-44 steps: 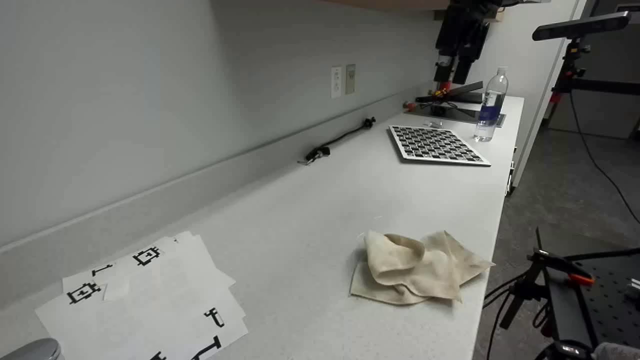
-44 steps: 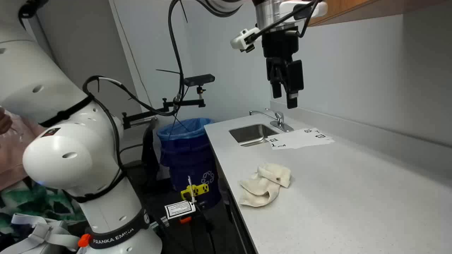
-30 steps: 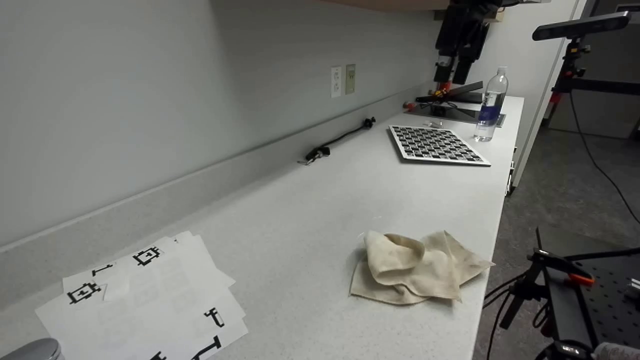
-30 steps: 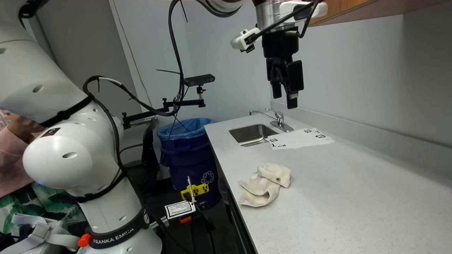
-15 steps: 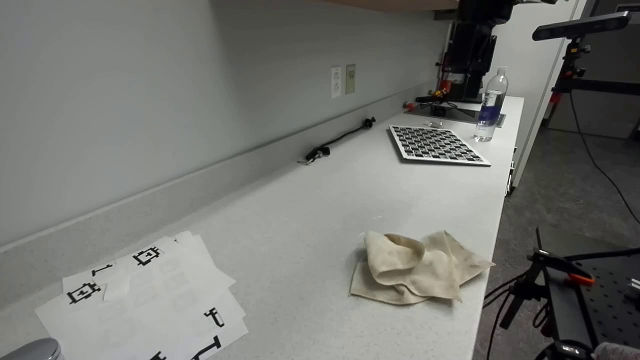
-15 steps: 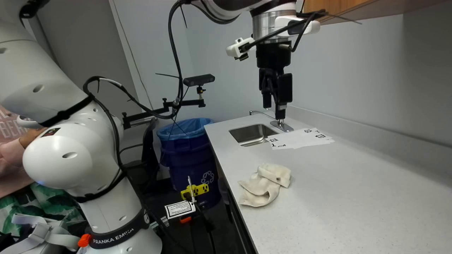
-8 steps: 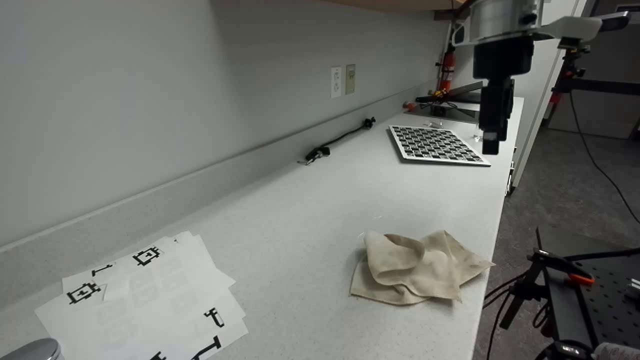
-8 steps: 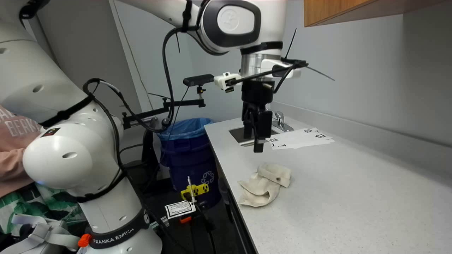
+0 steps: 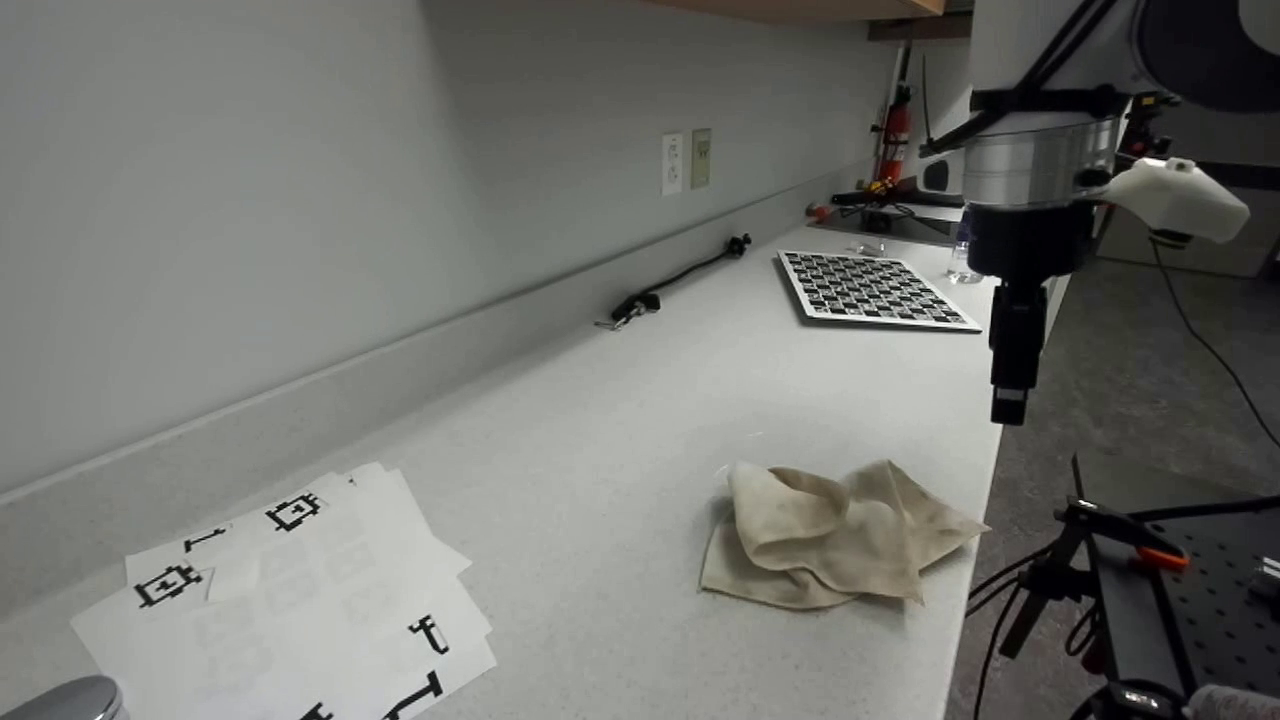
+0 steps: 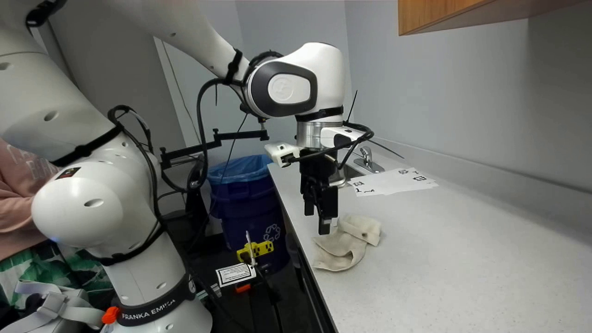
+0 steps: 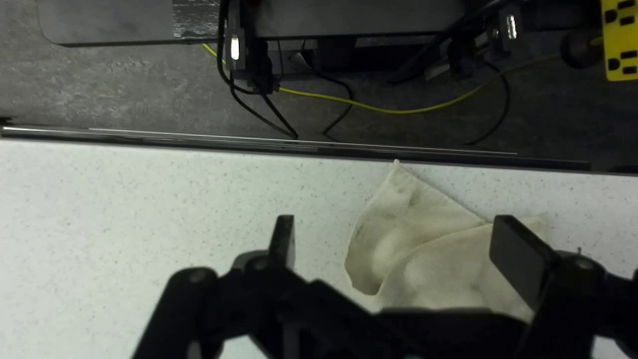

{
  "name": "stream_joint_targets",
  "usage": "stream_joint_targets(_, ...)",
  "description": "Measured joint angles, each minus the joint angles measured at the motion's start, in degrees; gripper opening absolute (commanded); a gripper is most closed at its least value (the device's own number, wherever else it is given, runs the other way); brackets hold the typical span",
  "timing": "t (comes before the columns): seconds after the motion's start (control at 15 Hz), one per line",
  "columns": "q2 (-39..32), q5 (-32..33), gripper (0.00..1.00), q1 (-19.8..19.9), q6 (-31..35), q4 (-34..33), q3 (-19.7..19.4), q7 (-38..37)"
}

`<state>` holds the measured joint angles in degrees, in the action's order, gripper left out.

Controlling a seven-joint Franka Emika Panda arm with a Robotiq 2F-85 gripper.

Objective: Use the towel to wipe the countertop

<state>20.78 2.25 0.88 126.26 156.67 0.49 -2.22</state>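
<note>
A black gripper (image 11: 396, 244) points straight down from the end of a white robot arm (image 10: 323, 74), its two fingers (image 11: 284, 239) spread wide and released. Below it and apart, a rumpled beige towel (image 11: 423, 259) lies on the pale speckled countertop (image 11: 124, 214), close to the front edge; in the wrist view, one finger overlaps the towel and the other shows against bare countertop. Toward one end, white paper sheets (image 9: 300, 600) with black markings lie flat beside a steel sink (image 10: 350, 174) and its faucet (image 10: 366, 159). Toward the other are a checkered board (image 9: 875, 290) and a clear bottle (image 9: 962, 272), partly hidden behind the arm. Past the front edge are a dark blue bin (image 10: 245, 203) and, partly cropped, a person (image 10: 21, 185) in pink.
</note>
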Motion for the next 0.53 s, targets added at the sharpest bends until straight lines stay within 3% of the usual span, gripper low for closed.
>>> stream_joint_targets(0.53, -6.29, -1.33, 1.0, -4.0, 12.4, 0.66, 2.99, -0.05)
